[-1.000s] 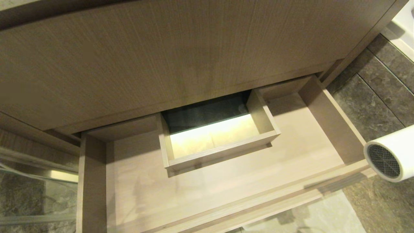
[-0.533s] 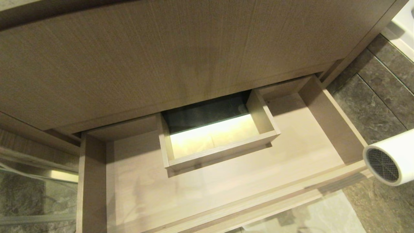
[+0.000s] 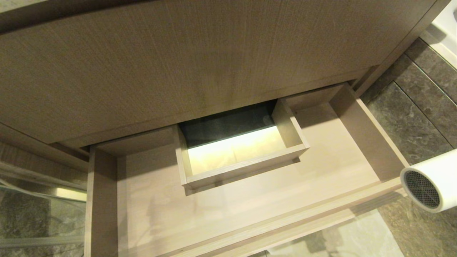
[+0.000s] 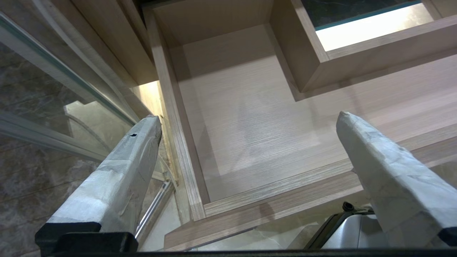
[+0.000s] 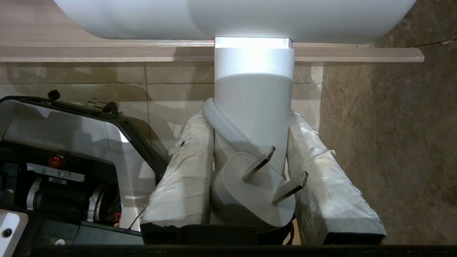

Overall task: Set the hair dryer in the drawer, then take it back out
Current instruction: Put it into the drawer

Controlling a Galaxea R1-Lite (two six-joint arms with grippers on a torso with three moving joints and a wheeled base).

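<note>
Drawer (image 3: 250, 210) stands pulled open under a tall wood-grain panel (image 3: 178, 64), with a boxed cutout (image 3: 242, 167) in its middle and a dark stone floor (image 3: 410, 121) beside it. Outside the drawer's right front corner, the hair dryer (image 3: 430, 180) hangs above that floor, a little lower than a second ago. The right gripper (image 5: 250, 167) has its fingers pinching the dryer's handle, plug (image 5: 250, 192) between them. The left gripper (image 4: 246, 121) hovers over the drawer, fingers spread.

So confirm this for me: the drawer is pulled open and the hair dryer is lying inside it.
Not quite. The drawer is open, but the hair dryer is outside it, off its right end; the right wrist view shows the right gripper clamped on its handle.
</note>
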